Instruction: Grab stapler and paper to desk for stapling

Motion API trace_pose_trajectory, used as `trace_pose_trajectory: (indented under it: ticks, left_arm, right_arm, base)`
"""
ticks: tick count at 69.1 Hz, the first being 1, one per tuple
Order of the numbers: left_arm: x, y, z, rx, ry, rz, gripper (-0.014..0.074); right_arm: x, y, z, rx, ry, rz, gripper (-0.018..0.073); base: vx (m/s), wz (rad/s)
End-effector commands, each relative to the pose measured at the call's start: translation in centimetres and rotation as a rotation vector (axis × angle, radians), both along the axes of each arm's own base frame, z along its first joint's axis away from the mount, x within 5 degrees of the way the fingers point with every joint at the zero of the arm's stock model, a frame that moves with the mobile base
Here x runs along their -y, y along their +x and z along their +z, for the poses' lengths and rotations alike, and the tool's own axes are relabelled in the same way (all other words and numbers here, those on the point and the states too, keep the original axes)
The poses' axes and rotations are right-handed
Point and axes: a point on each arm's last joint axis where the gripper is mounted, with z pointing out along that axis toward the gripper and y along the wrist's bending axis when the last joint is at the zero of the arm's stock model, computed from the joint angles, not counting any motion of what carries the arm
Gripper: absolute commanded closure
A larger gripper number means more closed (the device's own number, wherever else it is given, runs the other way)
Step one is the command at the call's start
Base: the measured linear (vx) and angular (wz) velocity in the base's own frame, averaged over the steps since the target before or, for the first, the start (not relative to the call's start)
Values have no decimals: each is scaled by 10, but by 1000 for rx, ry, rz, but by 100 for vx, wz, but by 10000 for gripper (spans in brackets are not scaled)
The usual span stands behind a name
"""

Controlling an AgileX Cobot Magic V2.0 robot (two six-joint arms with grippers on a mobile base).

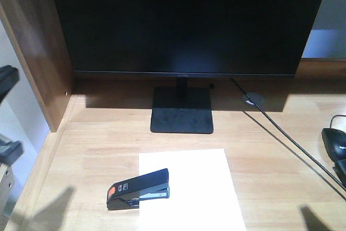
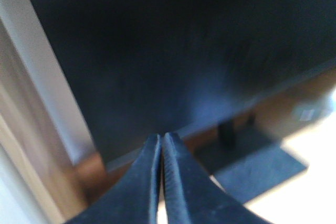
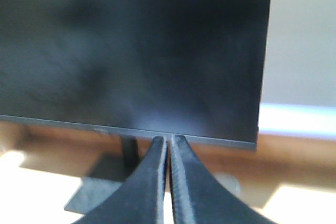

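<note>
**No readable text in any view**

You will find nothing legible here. The monitor [image 1: 184, 20] carries a small mark at the centre of its lower bezel, but it is too small to read in the front view and blurred in the right wrist view. The stapler [image 1: 139, 189] has an orange label near its rear end and a pale patch on its side; you cannot make out any lettering on either.

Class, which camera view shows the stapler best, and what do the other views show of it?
The exterior front-facing view: the stapler lies in full sight, partly on the paper. Both wrist views show none of it, only the monitor and shut fingertips.
</note>
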Motion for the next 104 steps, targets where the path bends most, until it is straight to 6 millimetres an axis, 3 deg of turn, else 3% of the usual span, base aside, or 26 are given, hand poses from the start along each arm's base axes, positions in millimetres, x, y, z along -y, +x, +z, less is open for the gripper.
trace_pose_trajectory:
  ticks: [1, 11, 22, 104]
  left_arm:
    - [-4, -14, 17, 76, -32, -20, 603]
    - [-6, -31, 23, 122, -48, -72, 603]
    - [-7, -38, 26, 145, -56, -84, 603]
    - [-10, -36, 27, 141, -83, -55, 603]
  right_arm:
    - [3, -13, 9, 83, -4, 2, 566]
    - [7, -27, 4, 136, 9, 1, 566]
    - [8, -29, -1, 138, 12, 2, 566]
    - [8, -29, -1, 138, 11, 2, 566]
  base:
    - [0, 0]
    - [0, 0]
    - [0, 0]
    - [0, 0]
